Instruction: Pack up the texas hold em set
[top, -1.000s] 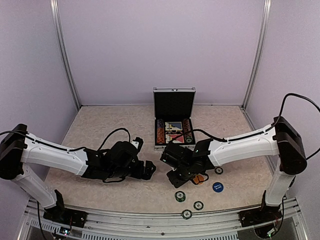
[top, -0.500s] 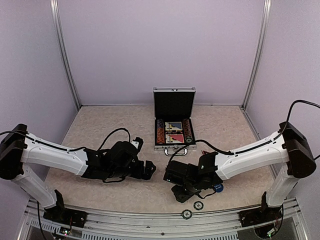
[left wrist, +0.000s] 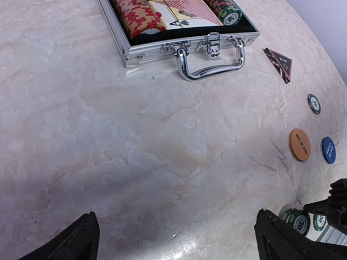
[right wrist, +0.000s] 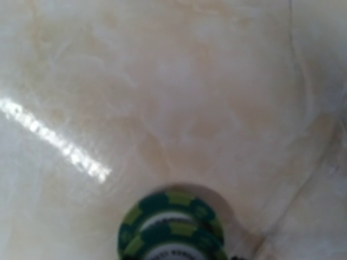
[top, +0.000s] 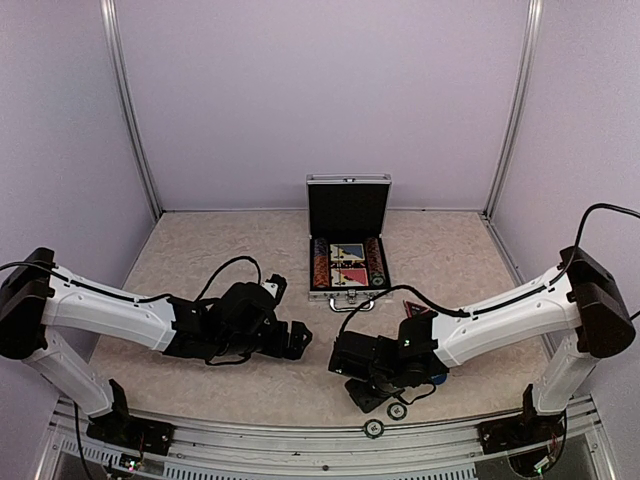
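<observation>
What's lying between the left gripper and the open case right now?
Nothing. The left wrist view shows only bare marbled tabletop between the open left gripper and the briefcase.

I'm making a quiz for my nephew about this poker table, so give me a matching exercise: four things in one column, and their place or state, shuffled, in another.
1 briefcase
2 triangular marker
3 orange disc
4 left gripper

A open, holding nothing
B next to the blue disc
C lid up, chips and cards inside
D dark, off the briefcase's right corner

Pairs: 1-C, 2-D, 3-B, 4-A
</observation>
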Tool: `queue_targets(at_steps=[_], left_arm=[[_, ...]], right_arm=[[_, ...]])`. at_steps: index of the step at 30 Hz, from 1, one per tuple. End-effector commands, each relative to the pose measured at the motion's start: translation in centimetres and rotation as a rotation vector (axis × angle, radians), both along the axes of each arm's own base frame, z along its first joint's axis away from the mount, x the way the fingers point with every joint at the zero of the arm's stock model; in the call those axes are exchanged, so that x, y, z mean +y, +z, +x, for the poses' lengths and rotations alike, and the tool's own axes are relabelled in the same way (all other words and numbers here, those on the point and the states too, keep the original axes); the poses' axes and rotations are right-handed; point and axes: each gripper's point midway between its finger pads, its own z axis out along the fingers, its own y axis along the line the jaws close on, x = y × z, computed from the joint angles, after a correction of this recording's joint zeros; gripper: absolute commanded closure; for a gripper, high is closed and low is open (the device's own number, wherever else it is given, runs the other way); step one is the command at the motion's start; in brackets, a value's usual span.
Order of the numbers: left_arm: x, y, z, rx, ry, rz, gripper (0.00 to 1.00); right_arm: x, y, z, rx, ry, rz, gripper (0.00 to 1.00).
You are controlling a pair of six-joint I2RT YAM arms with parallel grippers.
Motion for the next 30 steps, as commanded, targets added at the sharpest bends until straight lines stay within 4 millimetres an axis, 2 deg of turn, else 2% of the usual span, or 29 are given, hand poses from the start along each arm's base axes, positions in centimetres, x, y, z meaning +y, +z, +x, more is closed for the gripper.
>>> queue_targets(at_steps=[1, 7, 13, 16, 21, 26, 30], left_arm=[[-0.1, 0.3, 0.2, -0.003, 0.01, -0.023, 0.01], [-0.1, 0.3, 0.2, -0.002, 0.01, -0.026, 0.01], [-0.1, 0.3, 0.2, -0.001, 0.009, -0.026, 0.01], [-0.1, 0.5, 0.2, -0.004, 0.009, -0.029, 0.01], [0.0, 0.7, 0.2, -0.008, 0.01, -0.029, 0.01], [-0.3, 0.8, 0.3, -0.008, 0.006, -0.033, 0.01], [-0.6, 0.8, 0.3, -0.008, 0.0, -0.033, 0.01]], right_arm=[[0.2, 0.1, 0.1, -0.018, -0.016, 0.008, 0.57], [0.3, 0.2, 0.2, -0.026, -0.012, 0.002, 0.5], [-0.1, 1.2, 0.5, -0.044, -0.015, -0.008, 0.45], [-0.7, 2.2, 0.3, -0.04, -0.02, 0.004, 0.4], [-2.9, 3.1, -0.9, 0.002, -0.053, 0.033, 0.33], [-5.7, 2.4, -2.2, 0.043, -0.117, 0.031, 0.31], [-6.6, 1.1, -3.2, 0.059, -0.129, 0.0, 0.31]])
